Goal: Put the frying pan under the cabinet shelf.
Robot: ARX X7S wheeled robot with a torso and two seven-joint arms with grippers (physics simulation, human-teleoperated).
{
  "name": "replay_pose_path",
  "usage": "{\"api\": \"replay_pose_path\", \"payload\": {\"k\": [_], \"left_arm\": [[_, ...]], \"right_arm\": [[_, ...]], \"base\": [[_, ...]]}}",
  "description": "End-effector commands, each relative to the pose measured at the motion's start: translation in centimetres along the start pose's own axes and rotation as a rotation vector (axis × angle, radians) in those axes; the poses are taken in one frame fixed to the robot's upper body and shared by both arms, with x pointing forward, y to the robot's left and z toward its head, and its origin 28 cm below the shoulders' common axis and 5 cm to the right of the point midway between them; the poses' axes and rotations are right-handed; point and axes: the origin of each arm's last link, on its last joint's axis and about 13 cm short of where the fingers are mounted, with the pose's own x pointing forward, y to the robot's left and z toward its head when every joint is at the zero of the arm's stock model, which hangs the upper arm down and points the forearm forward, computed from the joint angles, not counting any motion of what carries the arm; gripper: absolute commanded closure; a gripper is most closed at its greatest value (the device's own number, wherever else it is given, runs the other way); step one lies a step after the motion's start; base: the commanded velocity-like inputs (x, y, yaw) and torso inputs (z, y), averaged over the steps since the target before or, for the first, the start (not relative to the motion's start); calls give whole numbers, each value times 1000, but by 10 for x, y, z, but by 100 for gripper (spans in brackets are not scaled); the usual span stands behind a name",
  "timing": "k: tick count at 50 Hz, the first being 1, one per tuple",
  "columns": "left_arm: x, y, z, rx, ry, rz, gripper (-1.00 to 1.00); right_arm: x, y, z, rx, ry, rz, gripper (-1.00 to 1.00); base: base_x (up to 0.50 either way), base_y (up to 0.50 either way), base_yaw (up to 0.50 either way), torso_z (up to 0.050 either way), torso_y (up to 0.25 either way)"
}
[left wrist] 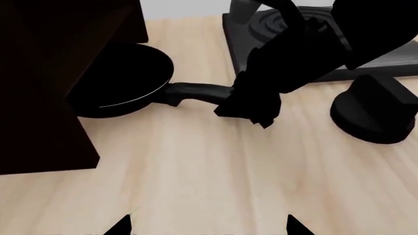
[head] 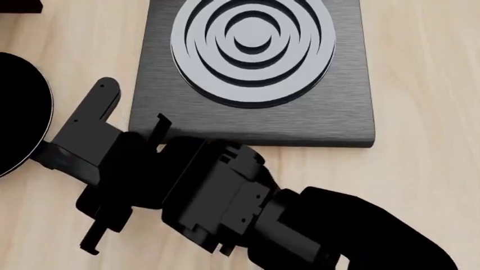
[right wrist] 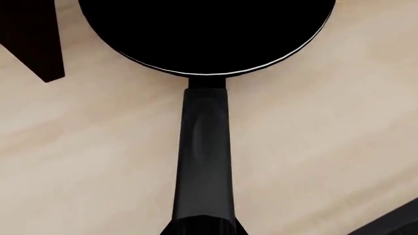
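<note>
Frying pan (left wrist: pixel 127 83) handle sits in the pinch of the right claw (left wrist: pixel 251 100), which is squeezed onto the long black handle near its far end. In the right wrist view the handle (right wrist: pixel 203 156) runs straight from the claw to the round black bowl of the pan, and a thin light rim shows along the pan's edge. The pan rests flat on the light wood table (left wrist: pixel 216 171).

The bowl of the pan lies partly under the big dark cabinet shelf (left wrist: pixel 46 83). The handle sticks out from it across the bare wood. How far under it goes is hard to tell, because the pan and the cabinet are both so dark.

In the head view the right arm reaches across the table, and the pan (head: pixel 22 112) peeks in at the left edge.

Just behind the right claw is a square dark hob plate (head: pixel 330 112) with pale rings on top. Near it on the wood sits a small black round knob (left wrist: pixel 372 110).

Only two dark tips of the left claw (left wrist: pixel 207 226) show, set wide apart over bare wood and holding nothing.

No words or labels can be read on anything.
</note>
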Motion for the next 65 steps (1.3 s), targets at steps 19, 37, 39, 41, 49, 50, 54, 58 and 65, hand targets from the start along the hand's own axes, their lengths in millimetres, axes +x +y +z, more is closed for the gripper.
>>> {"api": "replay_pose_path", "payload": {"k": [19,37,39,41,49,50,54,58,65], "left_arm": [[-1,2,-1,2,11,18,-100],[-2,2,-2,0,15,23,-100],[-2,2,-1,0,13,22,-100],[-3,1,0,-2,11,21,-100],[-3,1,1,-3,7,17,-100],[-3,1,1,-3,7,18,-100],[-3,1,0,-7,8,18,-100],[-4,1,0,-11,8,18,-100],[-4,0,1,-18,7,13,-100]], "right_arm": [[8,14,7,77,-86,164,100],[11,16,1,126,-96,174,-100],[11,15,-1,129,-93,172,-100],[11,15,-2,134,-89,168,-100],[13,16,-4,151,-94,173,-100],[13,16,-4,153,-93,176,-100],[13,15,-6,160,-88,169,-100],[12,13,-6,163,-87,155,-100],[7,1,2,168,-113,95,-100]], "base": [[0,1,2,0,-1],[0,1,2,0,0],[0,0,0,0,0],[0,0,0,0,0],[0,0,1,0,0],[0,0,0,0,0],[0,1,1,0,0],[0,0,0,0,-3],[0,1,1,0,0]]}}
